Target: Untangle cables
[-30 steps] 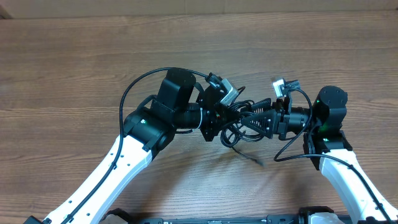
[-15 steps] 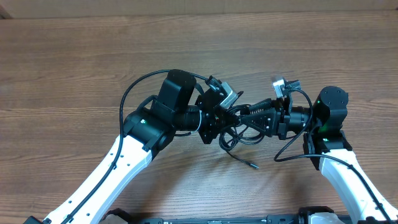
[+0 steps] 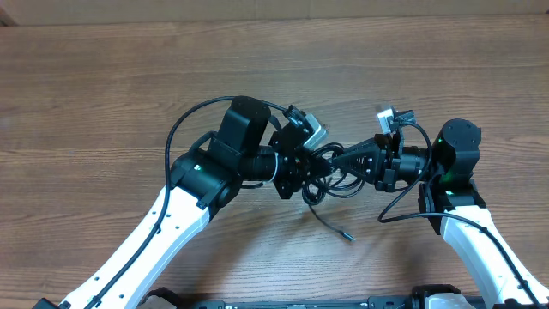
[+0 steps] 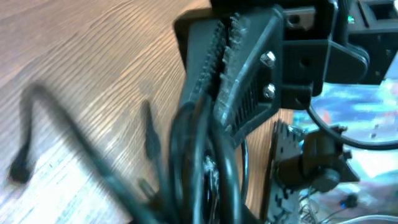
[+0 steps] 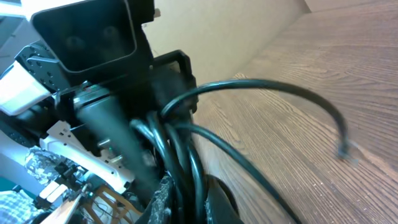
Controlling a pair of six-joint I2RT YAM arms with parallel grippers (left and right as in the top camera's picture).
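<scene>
wood-grain bench [image 3: 103, 77] lies under my arms. the cables [image 3: 324, 187] bunch between both grippers, one loose end trailing out. my right gripper [image 3: 341, 158] clamps them; how wide my left gripper [image 3: 302, 165] stands, i cannot tell.

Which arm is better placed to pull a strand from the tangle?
Probably right: the right gripper is shut on the thin black cables and has room to draw back. The left gripper sits against them, grip unclear.
</scene>
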